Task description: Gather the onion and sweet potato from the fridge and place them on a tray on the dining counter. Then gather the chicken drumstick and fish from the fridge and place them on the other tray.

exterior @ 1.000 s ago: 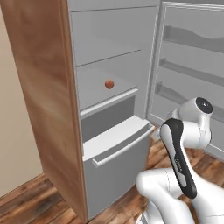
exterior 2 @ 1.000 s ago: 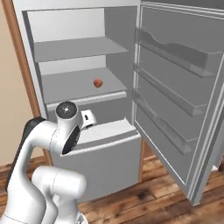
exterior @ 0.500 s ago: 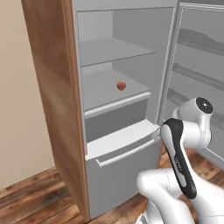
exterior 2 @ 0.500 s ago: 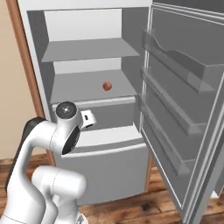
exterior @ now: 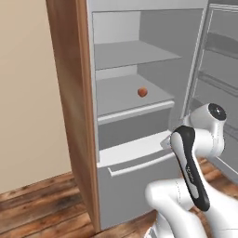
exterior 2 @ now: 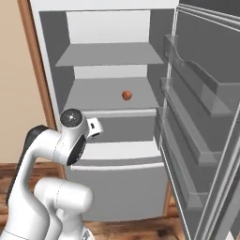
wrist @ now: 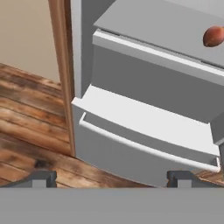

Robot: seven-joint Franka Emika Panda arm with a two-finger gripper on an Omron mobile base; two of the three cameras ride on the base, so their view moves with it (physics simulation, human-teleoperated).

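The two-finger dark-tipped gripper (wrist: pixel 111 177) stands with its jaws spread wide and nothing between them, its tips poking up at the bottom of the hand view, aimed at the lower front of the tall silver fridge with white interior and grey shelves (exterior: pixel 122 56). The small round orange-brown onion (exterior: pixel 142 92) sits alone on the lower grey shelf, at centre of the left base view and in the upper right corner of the hand view (wrist: pixel 213 36). It looks light, firm and smooth, apt to roll, so a pinch across its widest middle seems safest. The shelf above limits headroom, the open fridge door with clear bins (exterior 2: pixel 206 117) crowds the right of the right base view, and the wood-brown frame (exterior: pixel 74 116) bounds the left.
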